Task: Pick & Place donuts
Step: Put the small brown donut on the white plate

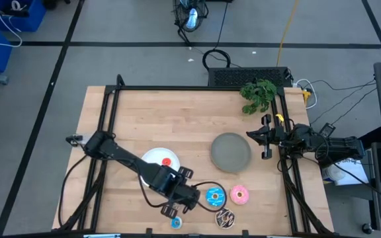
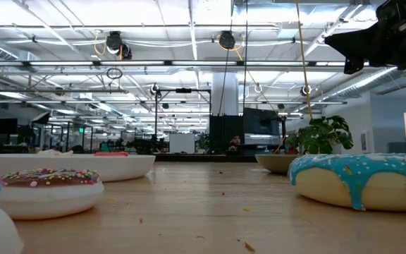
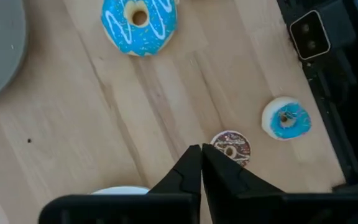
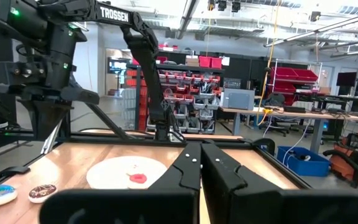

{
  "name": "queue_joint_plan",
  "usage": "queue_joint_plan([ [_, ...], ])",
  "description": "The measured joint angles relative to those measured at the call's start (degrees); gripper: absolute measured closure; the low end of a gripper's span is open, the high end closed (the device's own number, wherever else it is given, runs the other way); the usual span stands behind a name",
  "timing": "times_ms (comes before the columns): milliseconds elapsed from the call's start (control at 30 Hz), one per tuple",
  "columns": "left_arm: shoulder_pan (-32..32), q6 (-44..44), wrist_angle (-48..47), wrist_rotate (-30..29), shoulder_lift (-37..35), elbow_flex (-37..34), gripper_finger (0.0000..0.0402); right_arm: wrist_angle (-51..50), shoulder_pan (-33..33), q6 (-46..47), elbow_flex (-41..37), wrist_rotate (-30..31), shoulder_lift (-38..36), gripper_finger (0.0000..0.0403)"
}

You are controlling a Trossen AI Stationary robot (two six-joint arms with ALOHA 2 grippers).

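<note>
Two arms show on my screens, and only the left one is out over the work. From the high view I see it reaching from the 9 o'clock side of the surface (image 1: 177,112) diagonally toward 5 o'clock, low across the white plate (image 1: 152,157), with the left tool (image 1: 185,196) near the front edge. On the left wrist view its fingers (image 3: 188,171) are pressed together with nothing between them.

The tiny red donut (image 1: 167,162) lies on the white plate. The blue sprinkled donut (image 1: 215,196) sits just beside the left tool at its 3 o'clock, the pink donut (image 1: 239,194) just beyond it. The chocolate drizzled donut (image 1: 225,217) lies at 5 o'clock from the tool. The tiny blue donut (image 3: 286,118) and the tiny brown donut (image 3: 231,146) rest close together by the front rail, the brown one nearest the fingertips.

The gray plate (image 1: 231,152) stands between the arms. The right arm is folded at the 3 o'clock edge, level with the gray plate, its right tool (image 1: 266,137) closed and empty, pointing toward 9 o'clock.
</note>
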Motion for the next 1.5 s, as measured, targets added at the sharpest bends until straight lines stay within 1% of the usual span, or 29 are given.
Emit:
queue_joint_plan([
  [133, -0.04, -2.25, -0.16, 0.02, -0.02, 0.00, 0.0398, 0.08, -0.01, 0.00, 0.00, 0.00, 0.00, 0.0403],
  [300, 0.00, -2.90, -0.42, 0.00, -0.02, -0.04, 0.0381, 0.48, 0.00, 0.00, 0.00, 0.00, 0.00, 0.0403],
  [400, -0.03, -1.41, -0.42, -0.69, -0.02, -0.04, 0.0378, 0.50, -0.01, 0.00, 0.00, 0.00, 0.00, 0.0403],
  [500, -0.48, 0.71, -0.39, -3.60, -0.02, -0.04, 0.0387, 0.68, 0.00, -0.02, 0.01, 0.00, 0.00, 0.0403],
  [600, -0.98, 2.96, -0.91, -9.24, -0.01, -0.07, 0.0397, 0.79, -0.01, -0.07, -0.01, 0.00, 0.00, 0.0403],
  [700, -1.29, 3.77, -3.41, -11.63, 1.37, -0.04, 0.0390, 0.79, 0.00, -0.04, -0.01, 0.00, 0.00, 0.0403],
  [800, -1.36, 2.61, -2.12, -11.07, 3.90, -0.10, 0.0362, 0.81, 0.00, -0.04, 0.01, 0.01, 0.00, 0.0403],
  [933, -1.23, 1.51, 4.06, -3.65, 5.33, -0.11, 0.0308, 1.11, 0.00, -0.02, -0.01, 0.00, 0.00, 0.0403],
  [1033, -1.25, 1.58, 5.15, -1.36, 6.20, -0.09, 0.0260, 1.11, 0.00, -0.02, -0.01, 0.01, 0.00, 0.0403],
  [1133, -1.57, 1.99, 3.42, -0.65, 6.44, -0.09, 0.0211, 1.09, 0.00, -0.02, 0.01, 0.00, 0.00, 0.0403],
  [1233, -1.58, 3.34, 2.40, 1.34, 6.36, -0.09, 0.0172, 1.05, -0.02, -0.02, -0.01, 0.00, 0.00, 0.0403],
  [1367, -1.94, 3.59, 2.33, 1.68, 7.32, 0.00, 0.0137, 1.03, -0.02, -0.01, 0.01, 0.00, 0.00, 0.0403],
  [1500, -2.74, 5.03, 0.78, 2.28, 10.76, -0.10, 0.0107, 0.83, 0.00, 0.00, -0.01, 0.00, 0.02, 0.0403],
])
